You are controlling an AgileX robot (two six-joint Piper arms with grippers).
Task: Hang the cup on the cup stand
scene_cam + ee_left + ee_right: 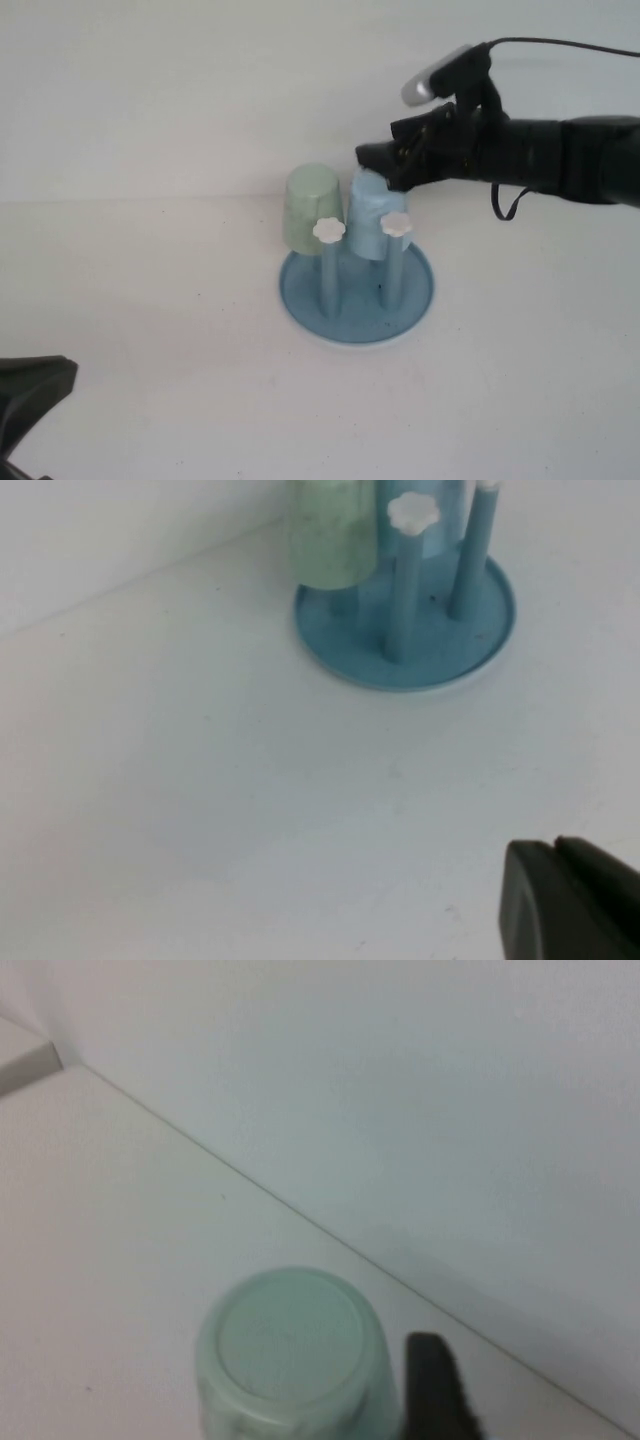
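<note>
The cup (371, 218), a light blue tumbler, stands upside down over a back peg of the cup stand (415, 295), a round blue dish with upright pegs. My right gripper (380, 162) reaches in from the right, level with the cup's upturned end, and is closing on it. Of this gripper the right wrist view shows only one dark finger (435, 1390), and the cup is out of that view. My left gripper (35, 395) hangs shut above the table's near left corner, far from the stand, its fingertips (545, 890) pressed together.
A pale green cup (311, 207) hangs upside down on the stand just left of the blue one, nearly touching it; its flat end (290, 1345) lies beside my right finger. Two front pegs with white flower caps (329, 230) (397, 224) stand bare. A wall runs close behind.
</note>
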